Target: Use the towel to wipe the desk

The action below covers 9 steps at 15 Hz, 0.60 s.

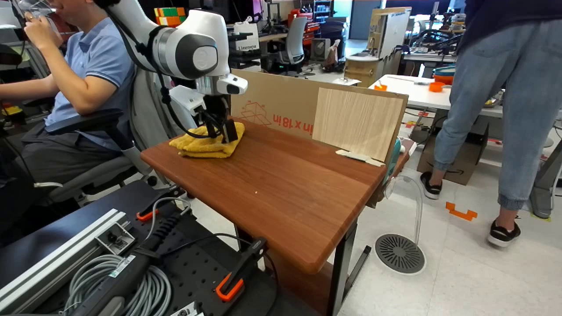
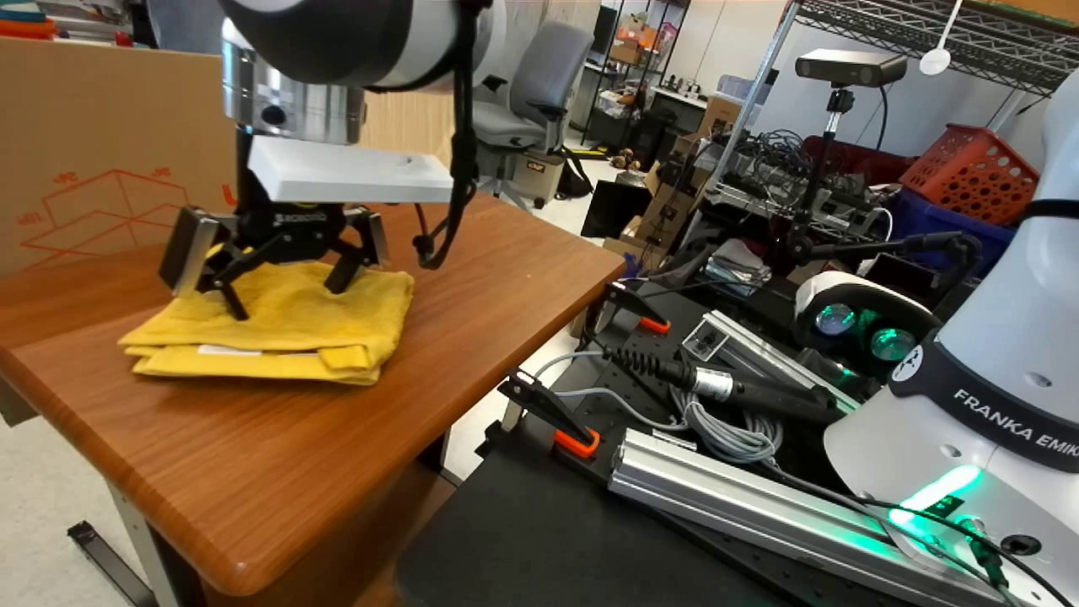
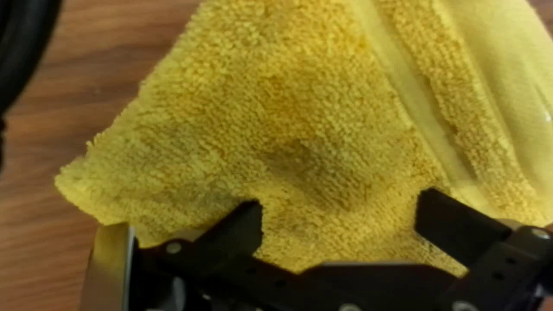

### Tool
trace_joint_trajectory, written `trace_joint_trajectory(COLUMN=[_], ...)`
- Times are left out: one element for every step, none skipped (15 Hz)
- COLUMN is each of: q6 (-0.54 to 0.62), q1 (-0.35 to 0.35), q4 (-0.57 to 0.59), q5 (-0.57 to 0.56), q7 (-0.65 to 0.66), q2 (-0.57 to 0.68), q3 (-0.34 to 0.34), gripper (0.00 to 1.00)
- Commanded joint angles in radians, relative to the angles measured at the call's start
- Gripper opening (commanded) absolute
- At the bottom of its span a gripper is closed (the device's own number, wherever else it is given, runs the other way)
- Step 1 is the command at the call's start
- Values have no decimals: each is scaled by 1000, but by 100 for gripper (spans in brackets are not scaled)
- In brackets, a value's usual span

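Observation:
A folded yellow towel lies on the brown wooden desk (image 1: 281, 188), near one end of it. The towel shows in both exterior views (image 1: 199, 148) (image 2: 329, 312) and fills much of the wrist view (image 3: 281, 108). My gripper (image 2: 278, 274) is pointed down over the towel with its fingers spread wide, one toward each side of it. In the wrist view the gripper (image 3: 339, 207) has towel cloth lying flat between its fingers, and nothing is pinched. The inner finger parts are very close to the cloth; I cannot tell whether they touch it.
A cardboard panel (image 1: 274, 101) stands along one desk edge, with a light wood board (image 1: 358, 120) leaning on it. A seated person (image 1: 94, 66) is close to the towel end. A black bench with orange-tipped clamps (image 1: 230, 285) (image 2: 577, 440) and coiled cable (image 2: 729, 430) adjoins the desk.

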Motion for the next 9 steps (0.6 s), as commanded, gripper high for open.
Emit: trace_joint_trajectory(q6=[45, 49, 51, 45, 43, 37, 30, 25, 23], q1=[57, 65, 71, 69, 65, 56, 36, 24, 6], q4=[117, 153, 177, 207, 232, 255, 268, 279, 274], q5=[-21, -21, -18, -13, -9, -2, 14, 25, 37], q7=[75, 95, 110, 127, 144, 161, 173, 186, 196], q2=[78, 97, 111, 127, 142, 154, 161, 166, 165], q3=[-12, -22, -30, -39, -50, -61, -69, -77, -84], gripper=[100, 100, 100, 100, 100, 100, 100, 100, 100])
